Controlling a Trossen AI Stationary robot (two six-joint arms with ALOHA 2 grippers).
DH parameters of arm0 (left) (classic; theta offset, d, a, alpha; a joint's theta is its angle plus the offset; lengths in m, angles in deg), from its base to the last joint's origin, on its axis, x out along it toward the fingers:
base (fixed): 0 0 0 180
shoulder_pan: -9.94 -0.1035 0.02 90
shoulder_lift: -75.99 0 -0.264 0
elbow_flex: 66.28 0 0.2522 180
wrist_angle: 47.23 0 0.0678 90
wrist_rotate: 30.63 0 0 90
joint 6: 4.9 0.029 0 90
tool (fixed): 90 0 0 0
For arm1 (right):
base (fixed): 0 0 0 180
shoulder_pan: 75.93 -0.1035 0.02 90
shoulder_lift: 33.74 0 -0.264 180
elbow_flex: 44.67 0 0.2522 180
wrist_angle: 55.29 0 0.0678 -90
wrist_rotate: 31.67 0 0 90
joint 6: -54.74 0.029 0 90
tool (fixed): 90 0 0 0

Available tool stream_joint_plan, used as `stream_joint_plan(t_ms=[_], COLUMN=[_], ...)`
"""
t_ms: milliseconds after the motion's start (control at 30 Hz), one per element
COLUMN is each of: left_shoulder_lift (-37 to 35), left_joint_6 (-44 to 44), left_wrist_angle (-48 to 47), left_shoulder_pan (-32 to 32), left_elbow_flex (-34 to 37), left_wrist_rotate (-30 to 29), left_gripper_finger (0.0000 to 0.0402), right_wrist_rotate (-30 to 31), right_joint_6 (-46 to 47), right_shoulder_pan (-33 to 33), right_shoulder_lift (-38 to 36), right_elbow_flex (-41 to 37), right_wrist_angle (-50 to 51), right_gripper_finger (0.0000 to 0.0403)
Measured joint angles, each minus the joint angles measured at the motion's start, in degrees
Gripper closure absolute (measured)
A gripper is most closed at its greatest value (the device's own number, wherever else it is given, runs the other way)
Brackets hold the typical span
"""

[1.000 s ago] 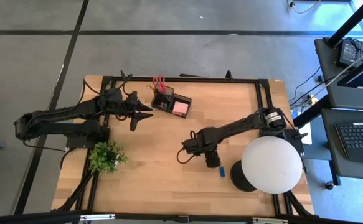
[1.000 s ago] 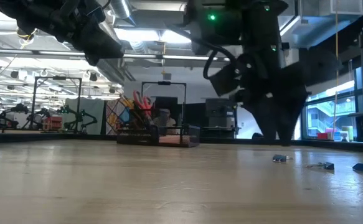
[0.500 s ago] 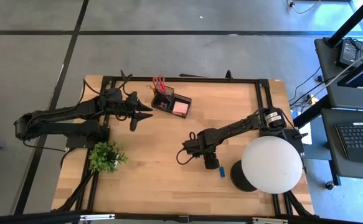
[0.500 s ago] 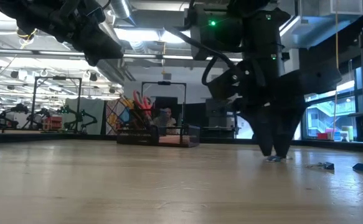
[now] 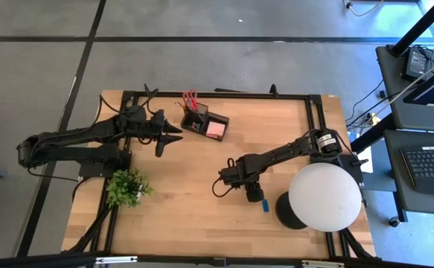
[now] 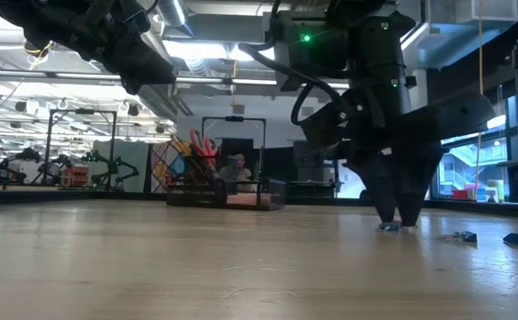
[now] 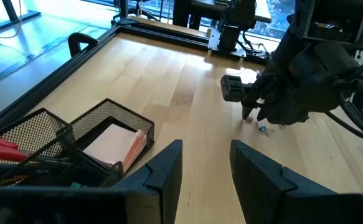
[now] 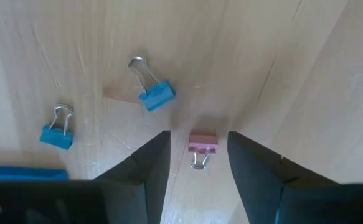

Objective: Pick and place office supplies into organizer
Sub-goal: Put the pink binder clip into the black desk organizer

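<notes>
In the high view the small clips are hidden under the right arm, and the organizer (image 5: 205, 123) stands far from them, at the table's far edge. The right gripper (image 8: 197, 163) points down at the table, its fingers apart on both sides of a pink binder clip (image 8: 202, 144), holding nothing. The left gripper (image 7: 205, 163) hovers beside the organizer, partly open and empty.

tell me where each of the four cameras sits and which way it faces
High: overhead, straight down; both arms, organizer.
Low: table height, level across; right gripper at the wood.
Left wrist: past the open left gripper toward the organizer, right arm beyond.
Right wrist: down between open fingers at a pink clip.
Shared: organizer, high and left wrist.
</notes>
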Motion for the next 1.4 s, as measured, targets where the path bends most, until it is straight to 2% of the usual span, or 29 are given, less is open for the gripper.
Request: stream_joint_plan(t_ms=[233,533,1033,1400], left_shoulder_lift=[0.0,0.0,0.0,0.0], left_joint_6=[0.0,0.0,0.0,0.0], left_wrist_angle=[0.0,0.0,0.1,0.0], left_shoulder_pan=[0.0,0.0,0.0,0.0], left_elbow_flex=[0.0,0.0,0.0,0.0], left_wrist_rotate=[0.0,0.0,0.0,0.0], left_gripper_finger=[0.0274,0.0274,0.0274,0.0274], right_wrist_rotate=[0.0,0.0,0.1,0.4], right_joint_6=[0.3,0.3,-1.3,0.4], right_shoulder_pan=[0.0,0.0,0.3,0.2], right_shoulder_lift=[0.0,-0.6,-0.6,-0.2], right_elbow_flex=[-0.2,-5.2,-5.3,-3.9], right_wrist_angle=[-0.4,-4.4,-4.5,-3.7], right_gripper_finger=[0.0240,0.0242,0.0331,0.0342])
